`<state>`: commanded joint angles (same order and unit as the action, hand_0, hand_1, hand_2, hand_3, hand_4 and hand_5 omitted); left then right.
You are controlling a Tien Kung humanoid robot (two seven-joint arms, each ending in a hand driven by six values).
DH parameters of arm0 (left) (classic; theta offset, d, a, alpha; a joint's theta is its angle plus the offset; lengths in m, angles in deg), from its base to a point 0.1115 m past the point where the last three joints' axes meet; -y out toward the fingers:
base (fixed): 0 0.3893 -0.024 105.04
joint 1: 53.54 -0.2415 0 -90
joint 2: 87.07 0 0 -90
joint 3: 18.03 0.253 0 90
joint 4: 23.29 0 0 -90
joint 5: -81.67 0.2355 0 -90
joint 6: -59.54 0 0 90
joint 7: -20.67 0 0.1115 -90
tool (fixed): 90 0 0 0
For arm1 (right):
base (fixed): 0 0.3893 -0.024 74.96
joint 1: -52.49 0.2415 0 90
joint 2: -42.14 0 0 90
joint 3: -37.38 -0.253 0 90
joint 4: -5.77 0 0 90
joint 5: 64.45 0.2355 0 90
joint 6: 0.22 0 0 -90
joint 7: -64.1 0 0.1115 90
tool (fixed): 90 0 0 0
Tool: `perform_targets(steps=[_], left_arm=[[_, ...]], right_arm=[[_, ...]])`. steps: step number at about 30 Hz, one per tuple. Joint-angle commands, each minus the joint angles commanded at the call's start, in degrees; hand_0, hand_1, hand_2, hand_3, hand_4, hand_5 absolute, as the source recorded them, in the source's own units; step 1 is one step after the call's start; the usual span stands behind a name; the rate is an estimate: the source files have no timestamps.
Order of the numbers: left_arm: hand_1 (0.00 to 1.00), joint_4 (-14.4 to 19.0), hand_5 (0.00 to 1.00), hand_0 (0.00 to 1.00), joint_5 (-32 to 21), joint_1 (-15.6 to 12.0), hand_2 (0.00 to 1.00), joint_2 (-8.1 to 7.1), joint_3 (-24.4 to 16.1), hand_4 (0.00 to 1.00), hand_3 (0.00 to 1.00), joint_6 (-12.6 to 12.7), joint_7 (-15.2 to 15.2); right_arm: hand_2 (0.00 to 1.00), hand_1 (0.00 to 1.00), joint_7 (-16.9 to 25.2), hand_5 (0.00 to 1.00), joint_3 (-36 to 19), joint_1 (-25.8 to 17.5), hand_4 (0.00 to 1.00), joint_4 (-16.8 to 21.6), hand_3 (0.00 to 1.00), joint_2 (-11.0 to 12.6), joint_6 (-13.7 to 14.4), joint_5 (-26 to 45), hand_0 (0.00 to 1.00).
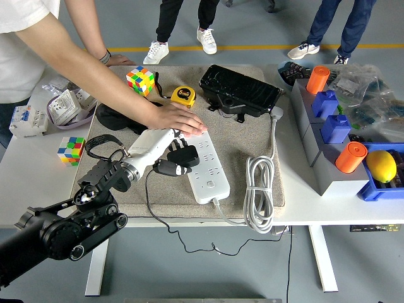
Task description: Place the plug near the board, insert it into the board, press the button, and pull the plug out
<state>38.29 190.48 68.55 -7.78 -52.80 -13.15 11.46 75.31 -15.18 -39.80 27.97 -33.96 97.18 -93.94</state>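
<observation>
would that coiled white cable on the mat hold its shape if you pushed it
Mostly, yes: the coiled white cable is tied round the middle, so it would likely stay bundled and slide on the mat. Its end joins the power strip, which may tug.

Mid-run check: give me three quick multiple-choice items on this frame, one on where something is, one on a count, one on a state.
1. Where does the person's hand rest?
A. on the far end of the power strip
B. on the yellow tape measure
C. on the coiled white cable

2. How many orange cylinders stand at the right of the table?
A. one
B. two
C. four

3. What is the robot's left hand doing?
A. lying open on the mat
B. resting off the table
C. grasping the black plug over the power strip

Answers: 1 A, the palm lies flat on the strip's far end. 2 B, one is farther back and one is beside the lemon. 3 C, the fingers close around the plug above the strip's sockets.
</observation>
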Motion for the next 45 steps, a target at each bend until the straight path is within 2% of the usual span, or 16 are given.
perform_targets(steps=[1,2,4,7,8,10,18,26,29,35,43,44,45], left_arm=[[0.444,-0.2,0.115,0.285,-0.2,0.0,0.483,0.01,0.1,0.875,0.532,0.3,0.2],[0.385,-0.3,0.045,0.242,-0.5,0.0,0.41,-0.01,0.3,0.826,0.519,1.0,0.6],[0.385,-0.4,0.045,0.242,-1.2,-0.1,0.41,-0.06,0.4,0.826,0.519,1.9,1.3],[0.385,-0.7,0.045,0.242,-4.6,-0.4,0.41,-0.18,0.2,0.826,0.519,4.5,4.2],[0.38,-0.7,0.039,0.239,-5.9,-0.5,0.365,-0.23,0.0,0.813,0.51,4.7,4.8],[0.38,-0.9,0.039,0.239,-8.6,-0.7,0.365,-0.33,-0.3,0.813,0.51,5.5,6.6],[0.37,-0.7,0.039,0.233,-11.3,-1.9,0.363,-0.44,-2.0,0.812,0.51,6.0,9.2],[0.373,-2.4,0.053,0.237,-14.4,-2.9,0.373,-1.58,-6.8,0.823,0.509,6.3,13.4],[0.373,-3.2,0.053,0.237,-15.7,-3.3,0.373,-2.14,-8.7,0.823,0.509,5.6,13.6],[0.372,-4.8,0.066,0.241,-15.2,-4.3,0.377,-3.15,-12.6,0.826,0.512,4.3,13.3],[0.386,-6.8,0.074,0.251,-13.8,-5.0,0.394,-4.14,-13.1,0.828,0.515,3.4,12.2],[0.434,-6.9,0.096,0.305,-13.6,-5.1,0.483,-4.15,-13.0,0.844,0.534,3.3,12.1],[0.434,-7.1,0.096,0.305,-13.6,-5.1,0.483,-4.14,-13.0,0.844,0.534,3.2,12.1]], right_arm=[[0.544,0.587,0.0,0.249,0.0,0.0,0.825,0.0,0.545,0.0,0.0,0.0,0.606],[0.544,0.587,0.0,0.248,0.0,0.0,0.824,0.0,0.545,0.1,0.0,0.0,0.607],[0.544,0.587,0.0,0.248,0.0,-0.1,0.824,0.0,0.545,0.1,0.0,-0.1,0.607],[0.544,0.587,0.1,0.248,0.0,-0.2,0.824,0.0,0.545,0.1,0.0,-0.1,0.607],[0.543,0.587,0.1,0.246,0.0,-0.2,0.824,0.0,0.545,0.1,0.0,-0.1,0.607],[0.543,0.587,0.1,0.246,-0.1,-0.4,0.824,0.0,0.545,0.1,0.0,-0.2,0.607],[0.544,0.587,0.1,0.246,-0.4,-0.8,0.824,0.0,0.545,-0.2,0.0,-0.3,0.606],[0.544,0.587,0.1,0.245,-0.8,-1.2,0.827,-0.1,0.545,-0.2,0.0,-0.3,0.606],[0.544,0.587,0.2,0.245,-1.1,-1.2,0.827,-0.1,0.545,-0.2,0.0,-0.3,0.606],[0.544,0.587,0.2,0.245,-1.3,-1.1,0.826,0.0,0.546,-0.2,-0.1,-0.4,0.606],[0.544,0.587,0.2,0.244,-1.8,-1.1,0.827,0.1,0.545,-0.3,-0.1,-0.7,0.606],[0.544,0.587,0.2,0.245,-1.9,-1.1,0.827,0.1,0.545,-0.3,-0.1,-0.7,0.606],[0.544,0.587,0.2,0.245,-1.9,-1.2,0.827,0.1,0.545,-0.3,-0.1,-0.7,0.606]])
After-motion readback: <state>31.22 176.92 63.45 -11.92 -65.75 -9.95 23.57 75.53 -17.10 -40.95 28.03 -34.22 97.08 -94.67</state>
